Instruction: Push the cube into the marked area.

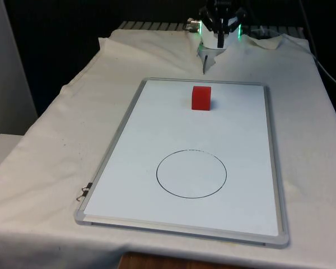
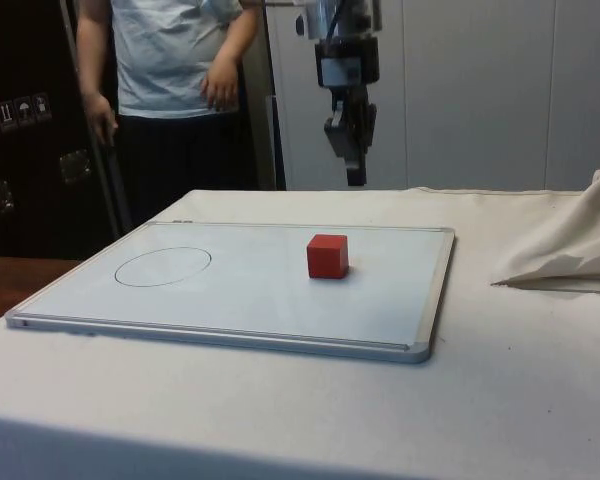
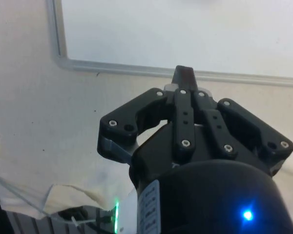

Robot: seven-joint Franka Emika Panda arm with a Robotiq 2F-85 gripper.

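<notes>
A red cube (image 1: 201, 98) (image 2: 327, 255) rests on a whiteboard (image 1: 129, 162) (image 2: 400, 300) (image 3: 136, 29) lying flat on the table. A black circle (image 1: 191, 174) (image 2: 163, 266) is drawn on the board, nearer the front view's camera than the cube. My gripper (image 1: 221, 41) (image 2: 354, 175) (image 3: 184, 74) hangs above the cloth just beyond the board's far edge, behind the cube and clear of it. Its fingers are pressed together, shut on nothing.
The whiteboard has a grey metal frame, with a small clip (image 1: 83, 193) at its near left corner. The cloth bunches into a raised fold (image 2: 565, 245) near the robot's base. A person (image 2: 170, 90) stands behind the table in the side view.
</notes>
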